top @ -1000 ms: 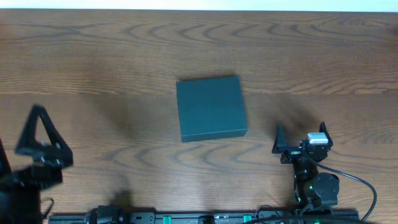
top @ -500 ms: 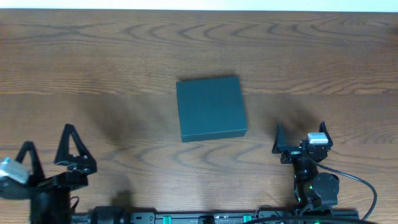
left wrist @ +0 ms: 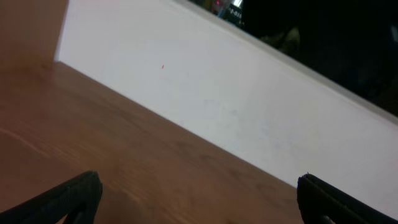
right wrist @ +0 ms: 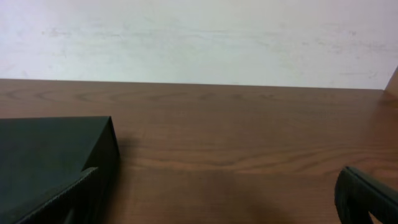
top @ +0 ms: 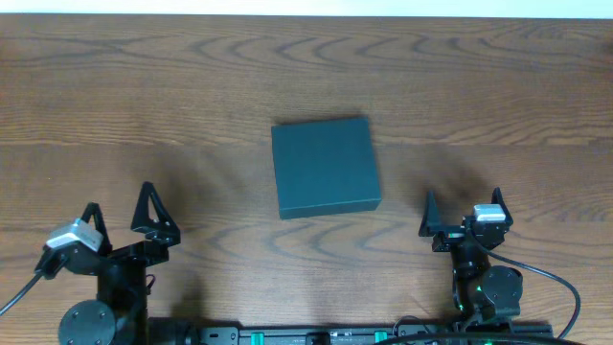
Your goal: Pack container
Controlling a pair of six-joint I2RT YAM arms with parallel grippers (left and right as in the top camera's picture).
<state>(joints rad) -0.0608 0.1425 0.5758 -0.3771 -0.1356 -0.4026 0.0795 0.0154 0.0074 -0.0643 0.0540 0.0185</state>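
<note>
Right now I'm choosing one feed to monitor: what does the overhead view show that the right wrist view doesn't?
Only overhead: the container with its whole closed top, and the left pincer, open, off to its near left. Only right wrist: the white wall rising behind the table. Both: the container, the wooden table and the open right pincer, holding nothing.

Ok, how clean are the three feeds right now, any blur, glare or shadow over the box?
Overhead: sharp, evenly lit, no glare on the container, soft shadows on the table only. Left wrist: tilted and soft, container out of frame. Right wrist: container very dark at left, near fingertips blurred.
</note>
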